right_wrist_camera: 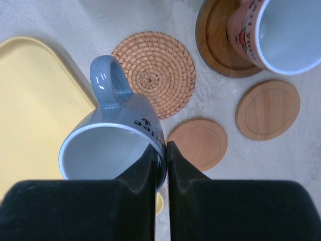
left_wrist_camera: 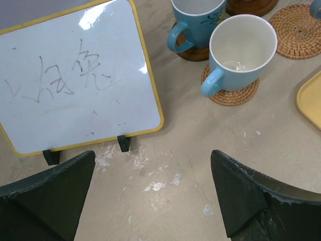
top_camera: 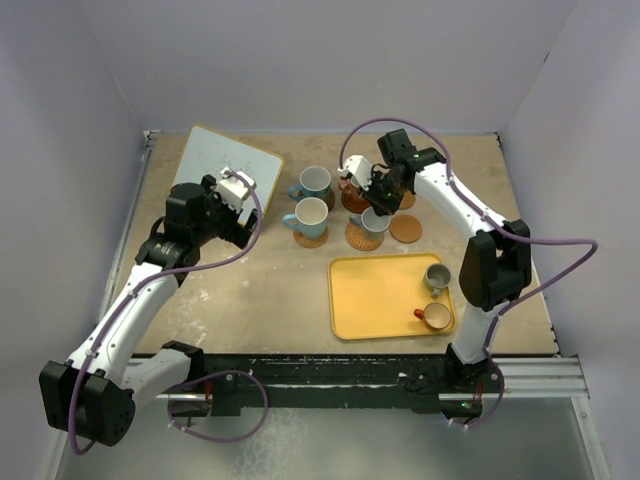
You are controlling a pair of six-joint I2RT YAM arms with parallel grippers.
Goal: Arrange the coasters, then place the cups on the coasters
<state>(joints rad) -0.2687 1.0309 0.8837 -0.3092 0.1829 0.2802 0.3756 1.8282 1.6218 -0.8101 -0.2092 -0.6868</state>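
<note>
The right hand (top_camera: 373,197), in the upper middle of the overhead view, is pinched shut on the rim of the blue-grey cup (top_camera: 375,222). The cup hangs over the upper right edge of a bare woven coaster (top_camera: 360,238); whether its base touches I cannot tell from here. To the left, two light blue cups (top_camera: 310,215) sit on coasters and a reddish cup (top_camera: 349,187) sits on a dark one. A grey cup (top_camera: 437,276) and an orange-brown cup (top_camera: 436,316) stand on the yellow tray (top_camera: 375,300) at lower right. The left hand (top_camera: 236,188) hovers at centre left by the whiteboard (top_camera: 225,160). In the left wrist view that hand (left_wrist_camera: 153,165) stands wide with nothing between its fingers and bare table (left_wrist_camera: 200,145) below. In the right wrist view the fingers (right_wrist_camera: 150,165) clamp the cup's wall at bottom centre, one inside and one outside, with the handle pointing up the frame. Here the woven coaster (right_wrist_camera: 154,73) lies just above and right of the cup, uncovered. To do this well, I judge, the hand should carry the cup up and right in this frame until its base centres over the weave. It should then lower it level and let go only once it sits flat, keeping clear of the reddish cup at upper right.
</note>
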